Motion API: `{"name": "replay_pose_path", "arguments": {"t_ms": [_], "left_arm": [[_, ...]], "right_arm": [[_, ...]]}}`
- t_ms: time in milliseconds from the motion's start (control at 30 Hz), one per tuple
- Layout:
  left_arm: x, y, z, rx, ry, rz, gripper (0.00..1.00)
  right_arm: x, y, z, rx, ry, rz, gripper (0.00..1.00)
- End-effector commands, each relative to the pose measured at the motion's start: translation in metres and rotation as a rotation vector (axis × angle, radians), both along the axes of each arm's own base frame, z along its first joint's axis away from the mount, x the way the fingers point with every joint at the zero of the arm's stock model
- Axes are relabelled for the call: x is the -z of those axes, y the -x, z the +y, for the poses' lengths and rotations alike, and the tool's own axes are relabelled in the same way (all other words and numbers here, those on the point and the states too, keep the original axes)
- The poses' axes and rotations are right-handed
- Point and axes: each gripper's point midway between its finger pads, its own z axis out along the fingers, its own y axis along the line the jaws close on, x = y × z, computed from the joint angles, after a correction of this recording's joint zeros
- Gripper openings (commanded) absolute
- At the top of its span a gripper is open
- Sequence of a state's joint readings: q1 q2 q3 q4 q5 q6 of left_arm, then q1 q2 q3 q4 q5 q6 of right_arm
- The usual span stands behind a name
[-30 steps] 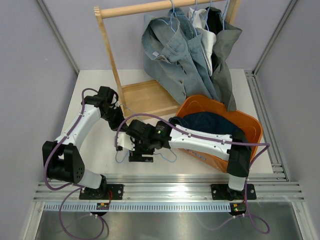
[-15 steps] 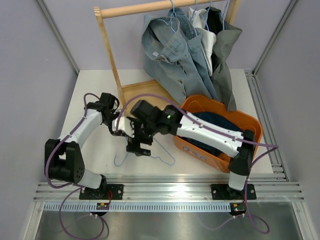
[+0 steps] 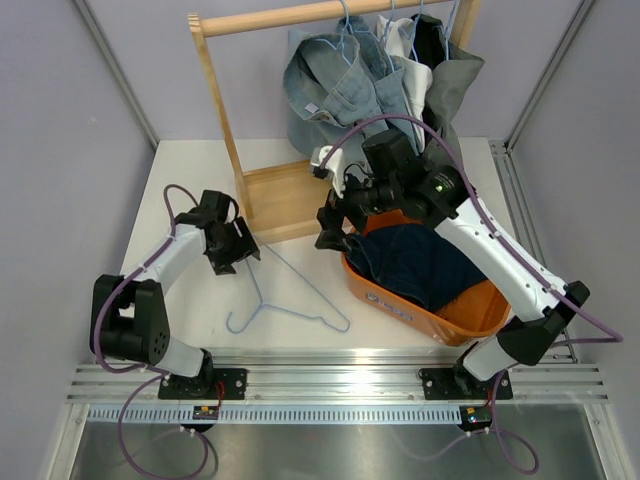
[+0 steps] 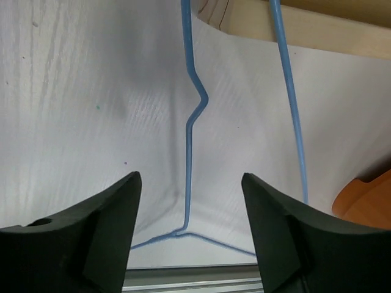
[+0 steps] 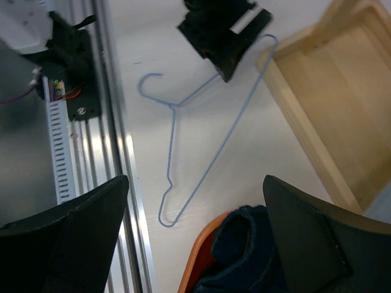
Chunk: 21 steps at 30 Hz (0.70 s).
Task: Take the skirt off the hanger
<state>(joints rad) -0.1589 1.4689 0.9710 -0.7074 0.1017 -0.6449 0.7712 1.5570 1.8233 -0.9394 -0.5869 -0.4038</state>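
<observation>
The skirt (image 3: 415,262) lies bunched in the orange basket (image 3: 400,308) at the right of the table (image 3: 190,170), fully off the hanger (image 3: 300,312). The hanger lies flat and bare on the table just left of the basket, its hook toward the near edge and 1 shoulder corner up by the left gripper (image 3: 245,252).

The top view shows both arms at once. The left gripper is low over that hanger corner. The right gripper (image 3: 332,228) hangs above the basket's left rim, between the basket and the base of the wooden rack (image 3: 285,195). Only this view takes in the rail, where a denim jacket (image 3: 340,90) and a grey garment (image 3: 455,90) hang.

The left wrist view settles what the top view cannot. Its 2 fingers (image 4: 91,232) stand wide apart, and the hanger wire (image 4: 188,171) runs along the table between them, touched by neither. That gripper grasps nothing.

The right wrist view looks down at a slant. Its fingers (image 5: 67,244) are spread wide with nothing between them. Far below lie the whole hanger (image 5: 173,134), the left gripper at its far corner, and a fold of skirt (image 5: 244,244) inside the basket rim.
</observation>
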Motion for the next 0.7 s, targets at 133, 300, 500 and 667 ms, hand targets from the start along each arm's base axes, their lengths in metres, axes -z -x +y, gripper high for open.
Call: {"name": "replay_pose_path", "arguments": {"t_ms": [133,300,500,667], "left_arm": [[-0.057,-0.016,0.015,-0.003,-0.05,-0.257,0.88],[-0.132,-0.016,0.017,0.044,-0.048,-0.558,0.95],[-0.215,0.005,0.032,-0.046,-0.035,-0.948,0.99],[-0.232,0.02,0.04,-0.071,-0.054,-1.024,0.99]], "right_arm": [[-0.052,-0.076,-0.07,0.621,-0.086,-0.175,0.99],[-0.063,-0.111,-0.13,0.968,-0.075,-0.287,1.0],[-0.096,-0.121,-0.179,1.176,-0.135,-0.453,0.99],[-0.095,-0.123,-0.201,1.26,-0.117,-0.469,1.0]]}}
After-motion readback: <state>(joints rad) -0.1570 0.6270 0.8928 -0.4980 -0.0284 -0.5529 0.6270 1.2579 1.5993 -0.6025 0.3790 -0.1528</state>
